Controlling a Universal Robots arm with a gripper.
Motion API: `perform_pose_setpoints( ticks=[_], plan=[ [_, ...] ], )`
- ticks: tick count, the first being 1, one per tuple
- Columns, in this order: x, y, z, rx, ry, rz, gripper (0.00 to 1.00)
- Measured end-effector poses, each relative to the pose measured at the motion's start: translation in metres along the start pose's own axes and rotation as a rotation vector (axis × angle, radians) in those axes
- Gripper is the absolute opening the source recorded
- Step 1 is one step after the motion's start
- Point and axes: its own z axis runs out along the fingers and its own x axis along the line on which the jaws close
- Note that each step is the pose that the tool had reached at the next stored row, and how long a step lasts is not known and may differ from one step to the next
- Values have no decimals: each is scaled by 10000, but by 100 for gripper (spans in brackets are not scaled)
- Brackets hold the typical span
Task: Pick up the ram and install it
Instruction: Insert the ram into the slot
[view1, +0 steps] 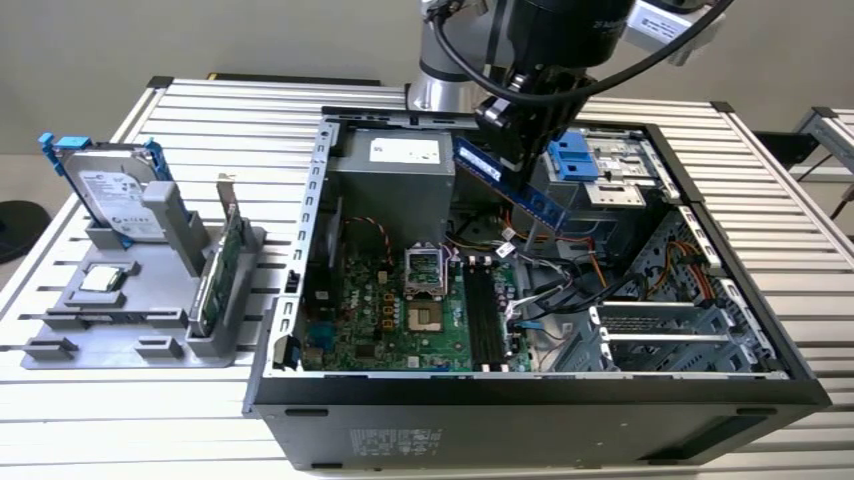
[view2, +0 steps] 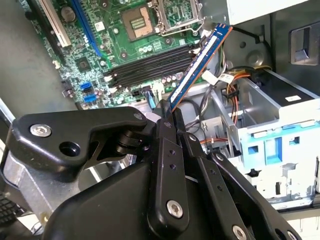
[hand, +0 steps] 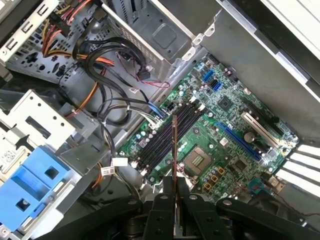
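Observation:
The ram (view1: 509, 186), a long thin blue stick, hangs tilted above the open computer case (view1: 534, 395), over the cables beside the motherboard (view1: 387, 320). My gripper (view1: 534, 150) is shut on its upper part. In the second wrist view the ram (view2: 200, 62) juts out from between the black fingers (view2: 165, 117) toward the dark memory slots (view2: 150, 62). Edge-on in the first wrist view, the ram (hand: 174, 145) rises from my gripper (hand: 175, 192), at an angle to the memory slots (hand: 167, 135). In the exterior view the memory slots (view1: 483, 315) lie lower, nearer the case front.
Left of the case, a grey holder (view1: 120, 330) carries a silver hard drive with blue rails (view1: 114, 195), a green card (view1: 230, 250) and a small chip (view1: 104, 280). Inside the case are a power supply (view1: 394, 165), a blue drive cage (view1: 574, 155) and loose cables (view1: 547, 270).

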Motion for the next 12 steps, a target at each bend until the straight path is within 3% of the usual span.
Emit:
perform_pose_setpoints(
  ticks=[12],
  plan=[
    [0, 0, 0, 37, -13, 570, 0]
  ],
)
